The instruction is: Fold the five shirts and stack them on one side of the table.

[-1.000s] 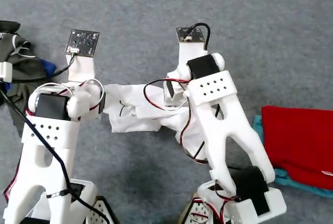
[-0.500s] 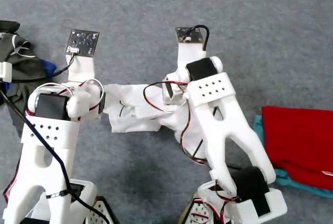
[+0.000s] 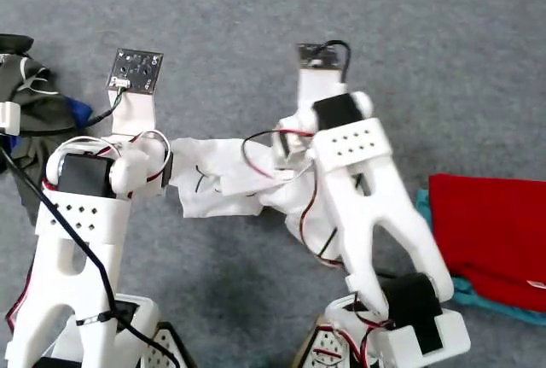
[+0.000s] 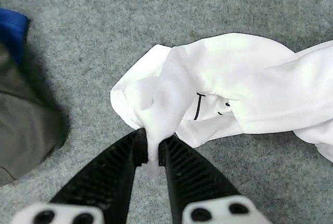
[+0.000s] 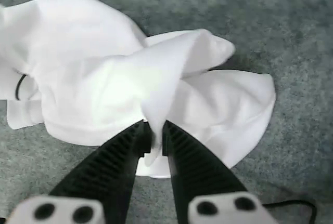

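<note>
Two pincers closed | left pincer pinching white shirt | right pincer pinching same shirt's fold

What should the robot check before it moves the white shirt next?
1. Left gripper pinching the white shirt: ok.
2. Right gripper pinching it too: ok.
3. Shirt spread flat: not ok, it is bunched.
4. Bare table beyond the arms for spreading: ok.
5. Red shirt folded at the side: ok.
6. Firmness of both grips: cannot tell.
</note>
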Controlling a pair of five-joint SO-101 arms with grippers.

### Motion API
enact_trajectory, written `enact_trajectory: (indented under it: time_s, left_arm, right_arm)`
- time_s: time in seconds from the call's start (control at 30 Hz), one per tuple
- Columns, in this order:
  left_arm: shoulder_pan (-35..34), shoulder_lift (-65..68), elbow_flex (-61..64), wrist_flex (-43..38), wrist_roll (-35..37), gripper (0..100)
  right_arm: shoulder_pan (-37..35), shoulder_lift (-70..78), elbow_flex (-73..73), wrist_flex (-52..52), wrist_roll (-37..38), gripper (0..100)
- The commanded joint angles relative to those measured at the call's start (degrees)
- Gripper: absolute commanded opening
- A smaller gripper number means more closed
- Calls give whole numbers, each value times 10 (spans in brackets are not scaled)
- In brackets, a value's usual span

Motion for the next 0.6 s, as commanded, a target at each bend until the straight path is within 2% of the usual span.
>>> enact_trajectory:
  time_s: [0.0, 0.2, 0.57]
  left_arm:
    - [1, -14, -3, 2, 2, 19]
    - [1, -14, -3, 2, 2, 19]
    - [1, -14, -3, 2, 2, 19]
  right_arm:
    - [33, -5, -44, 38, 45, 58]
    - [31, -4, -50, 69, 97, 62]
    - [31, 0, -48, 34, 96, 58]
